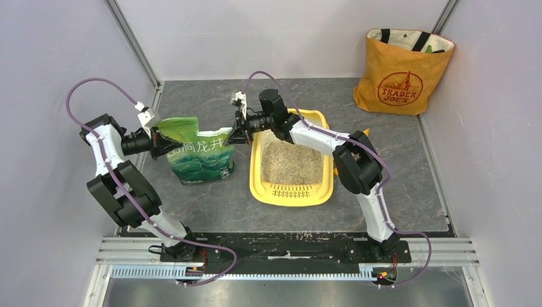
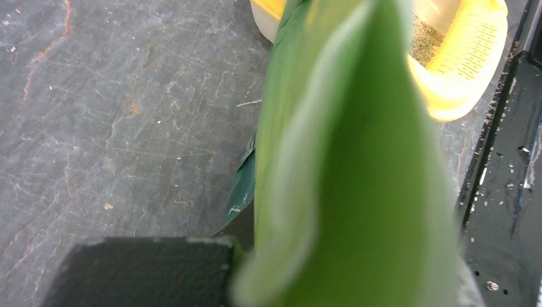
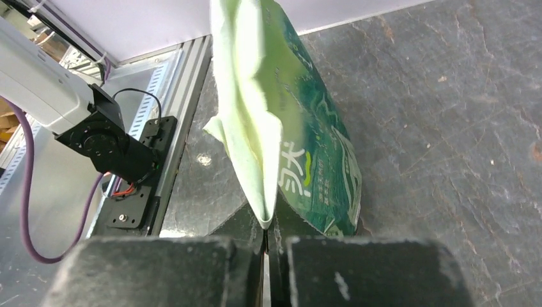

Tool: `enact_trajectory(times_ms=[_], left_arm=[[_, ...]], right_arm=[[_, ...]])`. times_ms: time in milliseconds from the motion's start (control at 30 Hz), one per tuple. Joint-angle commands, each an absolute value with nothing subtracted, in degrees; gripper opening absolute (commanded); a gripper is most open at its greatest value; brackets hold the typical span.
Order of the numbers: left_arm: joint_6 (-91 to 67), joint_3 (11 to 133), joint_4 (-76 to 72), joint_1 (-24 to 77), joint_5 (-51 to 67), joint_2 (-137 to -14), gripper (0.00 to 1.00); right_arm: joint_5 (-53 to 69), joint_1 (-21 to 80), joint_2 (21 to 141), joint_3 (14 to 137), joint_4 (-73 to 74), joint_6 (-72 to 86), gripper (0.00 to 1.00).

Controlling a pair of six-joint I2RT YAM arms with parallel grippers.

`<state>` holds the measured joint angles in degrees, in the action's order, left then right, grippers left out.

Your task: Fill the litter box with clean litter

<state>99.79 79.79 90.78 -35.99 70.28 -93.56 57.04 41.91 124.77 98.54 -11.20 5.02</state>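
Right claw [image 3: 265, 242] on bag [image 3: 314, 150] edge

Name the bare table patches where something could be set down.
Free: the stretch between the litter box and the orange tote; the near strip before the rail. Crowded: the green bag, pinched by left gripper and right gripper.

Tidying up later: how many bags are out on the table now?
2. The green litter bag stands left of the litter box, its top pinched by the left gripper and the right gripper. The orange tote bag sits at the far right corner.
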Motion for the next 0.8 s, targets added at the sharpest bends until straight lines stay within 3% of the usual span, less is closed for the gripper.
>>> enact_trajectory(times_ms=[0,167,367,467,600,667,733,767], left_arm=[[83.41,85.34,87.38,-37.09,67.76,-92.51,0.02],[70.33,83.17,77.60,-37.09,59.05,-90.88,0.02],[73.69,83.88,86.34,-37.13,58.17,-91.84,0.05],[78.78,84.29,92.35,-37.09,61.82,-91.12,0.24],[78.73,83.76,92.80,-36.96,64.17,-89.51,0.43],[77.98,84.01,92.40,-37.00,64.78,-88.96,0.47],[76.45,84.69,91.83,-37.00,65.78,-88.57,0.61],[75.29,85.24,91.38,-37.00,66.48,-88.38,0.62]], right_arm=[[58.71,38.74,117.23,102.39,-7.63,6.64,0.00],[60.99,37.22,121.08,102.05,6.23,4.15,0.00],[63.40,37.58,122.48,103.56,7.19,9.26,0.00],[63.55,37.61,122.94,106.10,6.42,14.66,0.55],[61.81,37.79,122.42,105.71,-7.83,27.84,0.62],[61.13,38.13,122.93,106.93,-8.55,28.55,0.61],[60.50,38.42,123.55,107.97,-5.98,26.64,0.59],[60.09,38.64,123.78,108.38,-4.20,25.55,0.58]])
